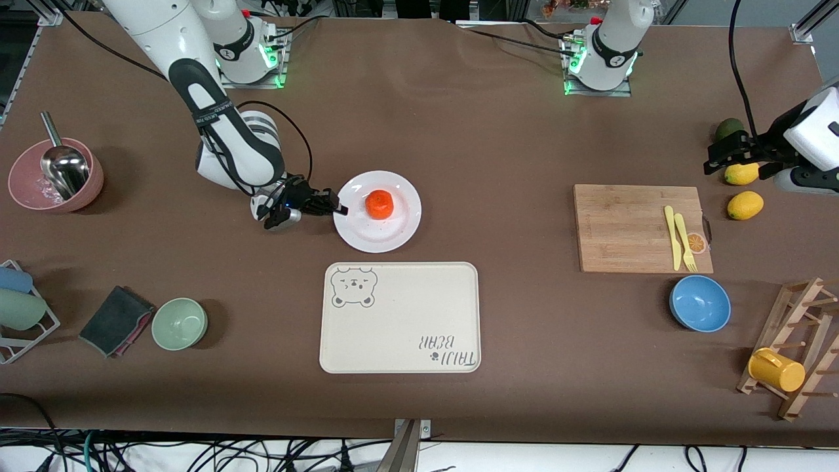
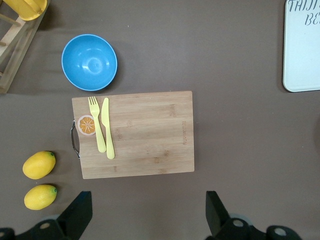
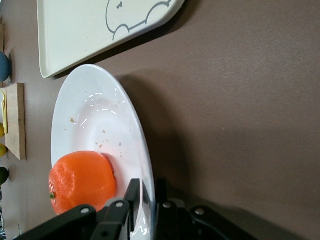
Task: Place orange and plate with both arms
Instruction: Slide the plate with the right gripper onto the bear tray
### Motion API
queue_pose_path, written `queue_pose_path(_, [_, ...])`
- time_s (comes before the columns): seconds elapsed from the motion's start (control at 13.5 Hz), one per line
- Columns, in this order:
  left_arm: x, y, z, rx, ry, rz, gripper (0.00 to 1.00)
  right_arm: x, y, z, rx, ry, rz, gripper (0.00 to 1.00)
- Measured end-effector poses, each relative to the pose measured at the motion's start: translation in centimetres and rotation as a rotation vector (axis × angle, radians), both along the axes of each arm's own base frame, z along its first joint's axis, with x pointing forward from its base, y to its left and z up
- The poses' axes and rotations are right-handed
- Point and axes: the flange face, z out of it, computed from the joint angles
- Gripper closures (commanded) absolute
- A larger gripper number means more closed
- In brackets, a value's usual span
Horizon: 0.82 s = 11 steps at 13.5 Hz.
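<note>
1. The orange (image 1: pixel 379 204) is already sitting on the white plate (image 1: pixel 400 226), so that half looks sorted.
2. The plate is still on the bare table, just farther from the front camera than the bear tray (image 1: pixel 400 341). I'd guess the tray is where it's headed, but nothing says so.
3. The right gripper (image 1: pixel 336 209) is down at the plate's edge on the right arm's end. The wrist view shows the rim sitting between its two fingers (image 3: pixel 132 192), pinched or very nearly so. Plate isn't lifted, it's flat on the table.
4. The left gripper (image 1: pixel 714 157) waits well away from the plate, over the lemons (image 1: pixel 744 204) past the cutting board (image 1: pixel 629 223), with its fingers (image 2: pixel 80 212) spread wide and holding nothing.
5. Left to do, as far as I can judge: lift the plate without rolling the orange off, and set it down.
</note>
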Motion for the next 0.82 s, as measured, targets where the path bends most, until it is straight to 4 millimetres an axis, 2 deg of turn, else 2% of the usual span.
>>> queue_pose_path(0.22, [0.00, 0.00, 0.00, 0.000, 0.000, 0.000, 0.00, -0.11, 0.03, -0.06, 0.012, -0.015, -0.008, 0.92])
queue_pose_path(0.37, [0.00, 0.00, 0.00, 0.000, 0.000, -0.001, 0.00, -0.14, 0.22, -0.01, 0.019, -0.020, -0.008, 1.00])
queue_pose_path(0.82, [0.00, -0.01, 0.01, 0.000, 0.000, -0.001, 0.00, 0.12, 0.38, 0.22, 0.033, -0.021, -0.031, 1.00])
